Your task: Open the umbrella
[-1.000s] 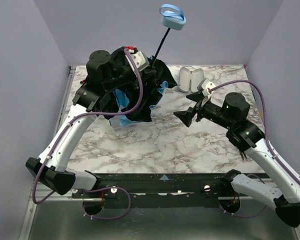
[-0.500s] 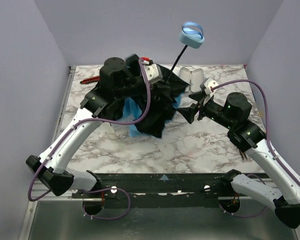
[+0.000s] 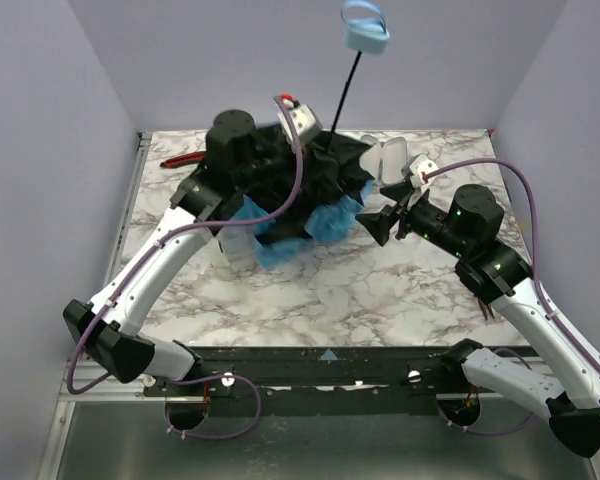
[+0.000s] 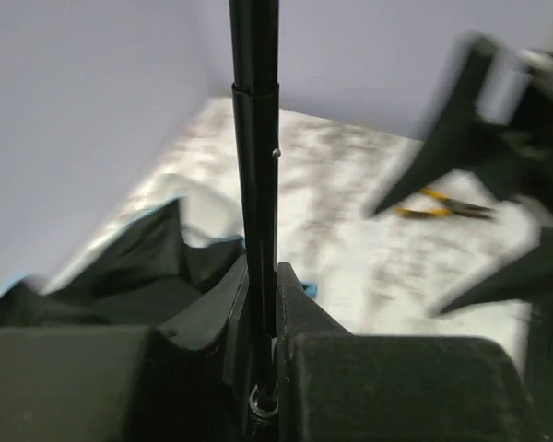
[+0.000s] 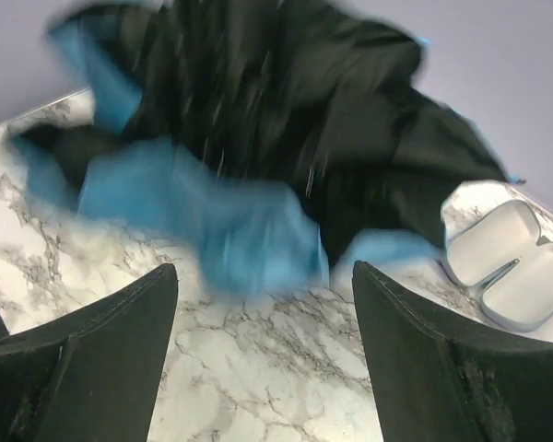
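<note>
The umbrella's thin black shaft [image 3: 344, 95] rises from the back middle of the table to a small blue handle with a loop [image 3: 365, 33]. Its limp canopy [image 3: 310, 205], black with sky-blue folds, hangs down to the marble below. My left gripper [image 3: 325, 150] is shut on the shaft [image 4: 255, 138] low down, the fingers [image 4: 300, 304] pinching it from both sides. My right gripper [image 3: 378, 210] is open just right of the canopy. In the right wrist view the cloth [image 5: 258, 138] lies just beyond the spread jaws of that gripper [image 5: 263, 276], with nothing between them.
An open white case [image 3: 390, 160] lies at the back right beside the canopy, also visible as a hinged shell [image 5: 511, 262]. A red-handled tool [image 3: 180, 160] sits at the back left. Yellow-handled pliers [image 4: 442, 204] lie on the marble. Lavender walls close in three sides.
The left arm has swung the umbrella right and stood its shaft more upright, so the handle is higher. The canopy now shows more blue. The right gripper barely moved and narrowed slightly.
</note>
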